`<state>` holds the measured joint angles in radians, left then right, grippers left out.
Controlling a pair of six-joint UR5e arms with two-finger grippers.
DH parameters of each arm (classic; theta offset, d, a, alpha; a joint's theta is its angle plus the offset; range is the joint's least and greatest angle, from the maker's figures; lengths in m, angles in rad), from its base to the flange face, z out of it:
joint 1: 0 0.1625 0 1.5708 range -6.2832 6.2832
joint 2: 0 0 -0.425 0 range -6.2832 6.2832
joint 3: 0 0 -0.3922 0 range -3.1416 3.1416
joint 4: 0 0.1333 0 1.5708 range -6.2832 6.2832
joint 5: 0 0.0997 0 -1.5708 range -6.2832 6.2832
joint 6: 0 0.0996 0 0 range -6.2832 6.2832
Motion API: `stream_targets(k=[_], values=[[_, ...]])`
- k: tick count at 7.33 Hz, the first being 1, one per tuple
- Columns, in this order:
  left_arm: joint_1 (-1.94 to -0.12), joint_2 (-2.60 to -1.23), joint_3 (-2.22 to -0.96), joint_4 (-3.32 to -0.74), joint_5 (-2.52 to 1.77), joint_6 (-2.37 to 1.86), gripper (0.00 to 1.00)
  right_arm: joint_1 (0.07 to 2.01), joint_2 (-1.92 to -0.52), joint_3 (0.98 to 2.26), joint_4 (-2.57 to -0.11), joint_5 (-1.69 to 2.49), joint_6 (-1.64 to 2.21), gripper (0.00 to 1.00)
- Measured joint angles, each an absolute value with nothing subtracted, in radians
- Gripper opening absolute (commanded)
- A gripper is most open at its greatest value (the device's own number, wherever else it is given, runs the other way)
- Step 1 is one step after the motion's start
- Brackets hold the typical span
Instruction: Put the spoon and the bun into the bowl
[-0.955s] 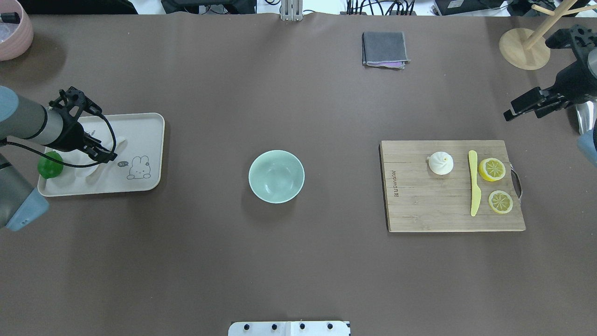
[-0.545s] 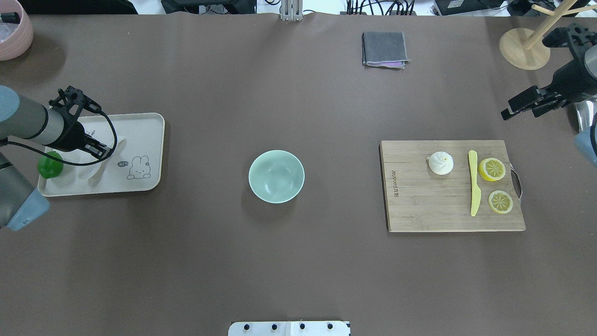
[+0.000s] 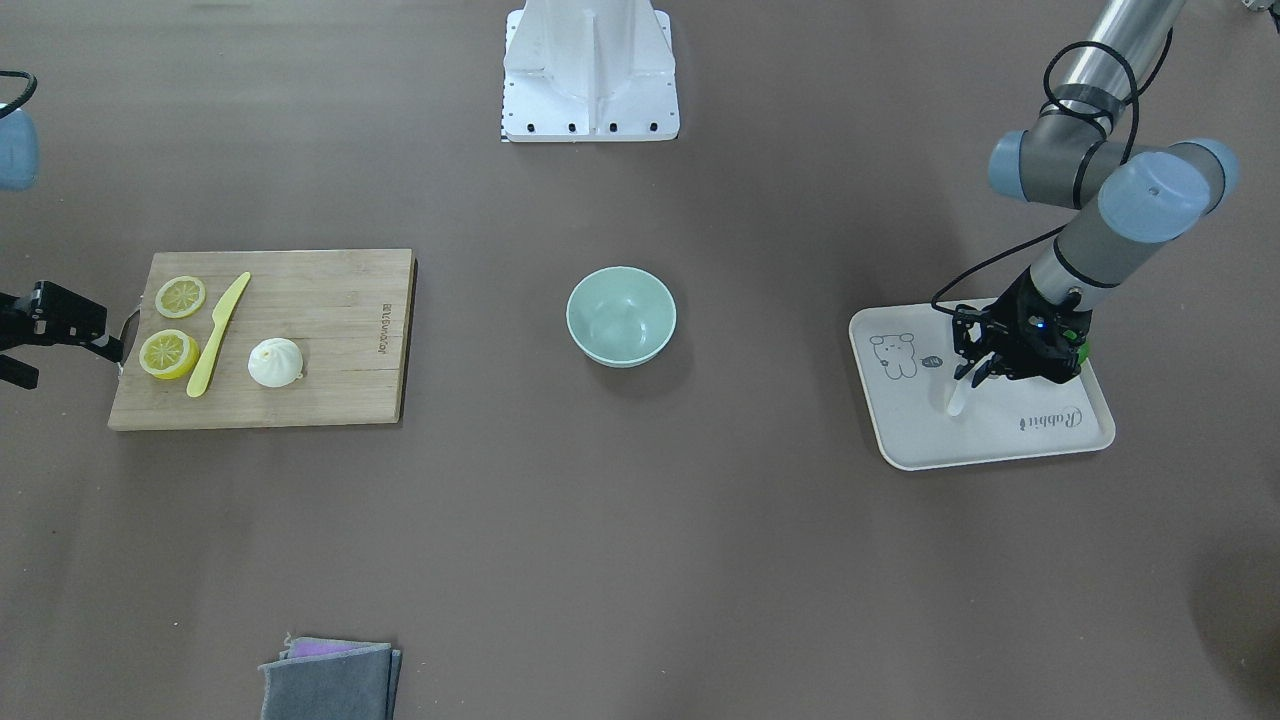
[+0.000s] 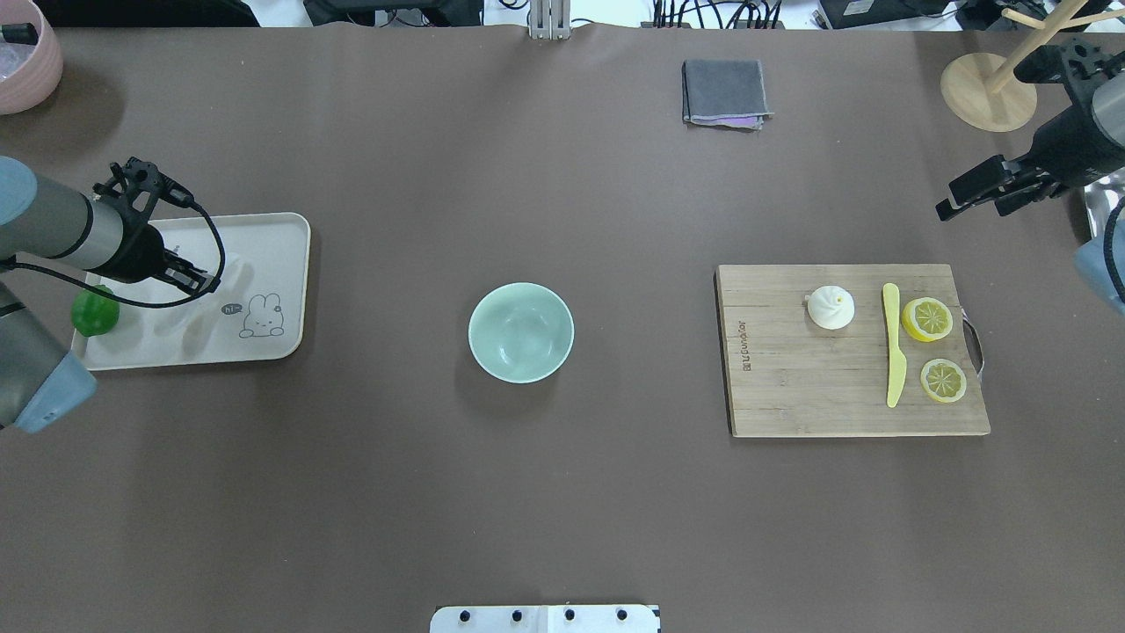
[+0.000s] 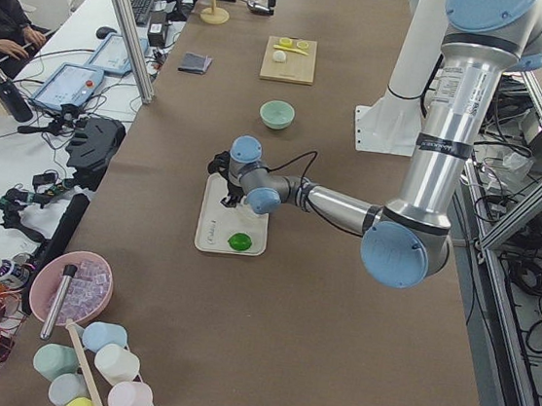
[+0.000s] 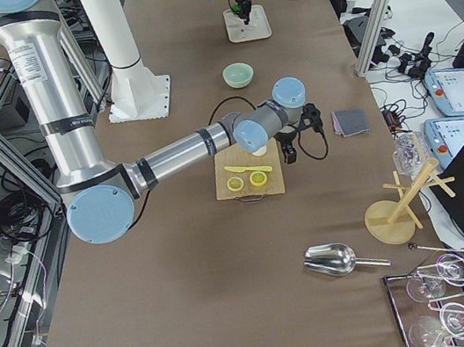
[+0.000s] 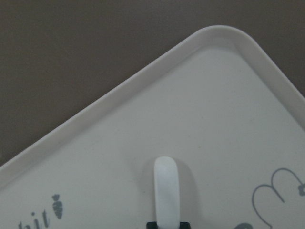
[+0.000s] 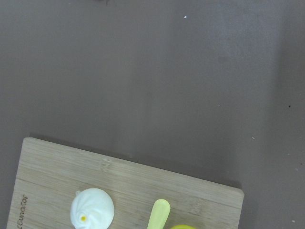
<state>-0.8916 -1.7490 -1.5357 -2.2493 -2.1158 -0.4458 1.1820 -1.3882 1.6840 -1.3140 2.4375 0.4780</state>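
Left pincer (image 3: 972,378) clamps the small glossy white soup spoon (image 3: 956,400), still resting on the flat beige tray (image 3: 900,455) below; right pincer (image 4: 949,200) gapes wide.

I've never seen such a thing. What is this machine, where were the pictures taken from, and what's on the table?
A robot with two arms, each ending in a two-finger gripper. Four fixed cameras watch the table from above, in front and both ends; two small ones ride on the wrists. The empty bowl sits mid-table. The left gripper pinches the white spoon over a tray. The right gripper, open, hovers near a wooden board holding the bun, a knife and lemon slices.
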Motion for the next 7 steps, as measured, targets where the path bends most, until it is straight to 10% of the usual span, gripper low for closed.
stream_targets(k=[7], values=[[-0.911,-2.068,-1.677,-1.956,-2.127,-1.148,0.0,0.945,-1.321,1.691,-1.303,2.242,0.865,0.99]])
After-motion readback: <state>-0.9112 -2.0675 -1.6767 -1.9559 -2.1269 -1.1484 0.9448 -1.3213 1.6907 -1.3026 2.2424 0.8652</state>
